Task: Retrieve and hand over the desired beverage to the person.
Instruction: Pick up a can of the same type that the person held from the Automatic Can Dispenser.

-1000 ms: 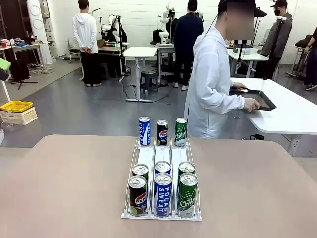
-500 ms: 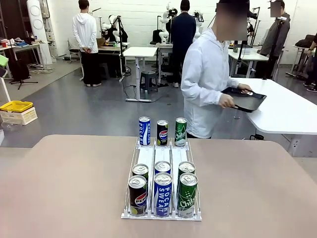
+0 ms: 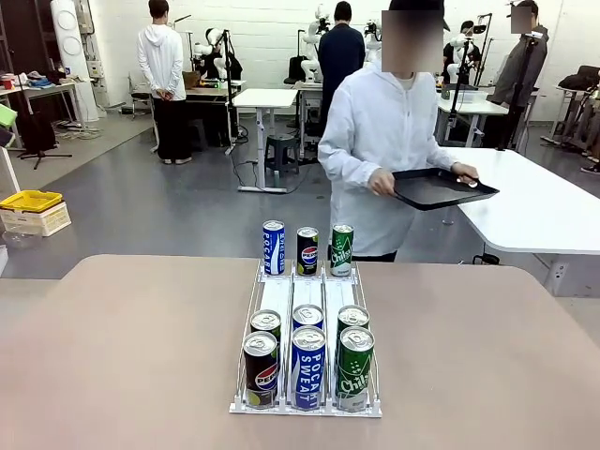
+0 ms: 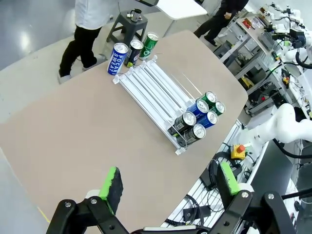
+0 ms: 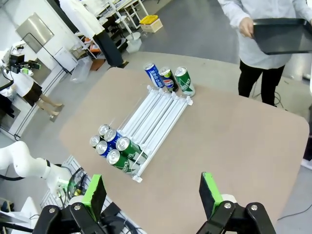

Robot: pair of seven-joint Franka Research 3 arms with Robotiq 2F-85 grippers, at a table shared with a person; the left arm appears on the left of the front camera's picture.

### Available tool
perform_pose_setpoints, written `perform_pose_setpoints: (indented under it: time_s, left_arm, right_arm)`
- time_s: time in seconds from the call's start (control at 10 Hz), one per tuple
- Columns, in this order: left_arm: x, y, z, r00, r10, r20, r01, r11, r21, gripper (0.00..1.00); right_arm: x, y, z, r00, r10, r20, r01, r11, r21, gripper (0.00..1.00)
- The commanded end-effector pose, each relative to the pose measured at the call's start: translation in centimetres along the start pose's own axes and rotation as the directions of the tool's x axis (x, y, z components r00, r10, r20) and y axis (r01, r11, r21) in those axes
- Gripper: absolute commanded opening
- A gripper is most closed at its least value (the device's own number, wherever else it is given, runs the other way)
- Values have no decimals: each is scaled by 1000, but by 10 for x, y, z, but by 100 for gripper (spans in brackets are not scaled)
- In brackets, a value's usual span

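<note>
The person [image 3: 375,141] in the white jacket stood just behind the far end of the can rack [image 3: 277,298], holding a black tray [image 3: 441,187] with both hands. Three cans [image 3: 307,250] stood at the rack's far end and six cans [image 3: 307,366] sat at its near end, two in each lane, on the brown worktop [image 3: 122,356]. The left pincer [image 4: 169,180] and the right pincer [image 5: 152,194] both hung well up and away from the rack, each spread wide and holding nothing.
</note>
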State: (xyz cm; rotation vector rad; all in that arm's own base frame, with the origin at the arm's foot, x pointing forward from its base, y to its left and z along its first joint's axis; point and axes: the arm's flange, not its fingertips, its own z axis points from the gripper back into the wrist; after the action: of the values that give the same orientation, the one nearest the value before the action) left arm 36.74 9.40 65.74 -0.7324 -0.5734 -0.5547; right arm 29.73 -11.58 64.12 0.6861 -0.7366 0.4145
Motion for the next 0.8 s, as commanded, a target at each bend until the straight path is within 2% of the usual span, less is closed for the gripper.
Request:
perform_pose_setpoints:
  time_s: [0.0, 0.7]
  left_arm:
    - [1, 1, 1, 1000, -25, 15, 25, 1000, -19, 100]
    - [1, 1, 1, 1000, -25, 15, 25, 1000, -19, 100]
  right_arm:
    - [1, 0, -1, 1000, 15, 10, -15, 1000, 21, 100]
    - [1, 0, -1, 1000, 15, 10, -15, 1000, 21, 100]
